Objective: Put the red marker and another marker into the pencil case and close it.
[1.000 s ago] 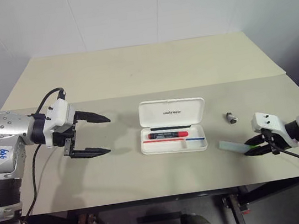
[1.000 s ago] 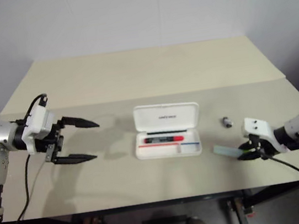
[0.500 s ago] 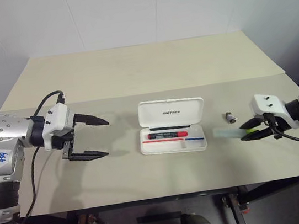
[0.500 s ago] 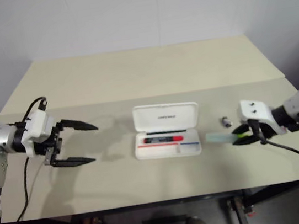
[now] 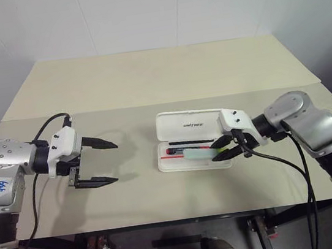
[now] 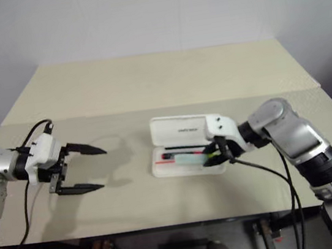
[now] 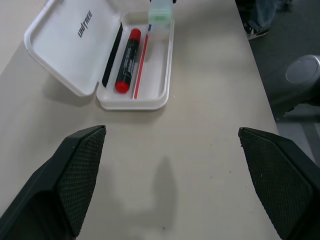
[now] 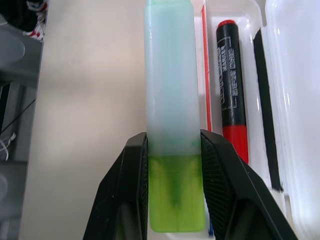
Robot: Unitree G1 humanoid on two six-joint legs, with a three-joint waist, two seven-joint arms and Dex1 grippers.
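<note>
The white pencil case (image 5: pixel 190 123) lies open at mid-table, lid up toward the back. Inside its tray rests the red marker (image 5: pixel 176 150), black barrel with red cap, also clear in the left wrist view as the red marker (image 7: pixel 127 60). My right gripper (image 5: pixel 226 149) is shut on the mint-green highlighter (image 5: pixel 198 153), holding it just over the tray's front half; the highlighter (image 8: pixel 171 100) sticks out past the fingers. My left gripper (image 5: pixel 106 162) hangs open and empty over bare table, well left of the pencil case (image 7: pixel 80 45).
The beige table (image 5: pixel 147 77) stretches far behind the case. Its front edge runs close below both grippers. A black cable trails from each wrist.
My right gripper has swept left from the table's right side, carrying the highlighter to just above the open case. The left gripper has barely shifted. The camera view has tilted slightly.
</note>
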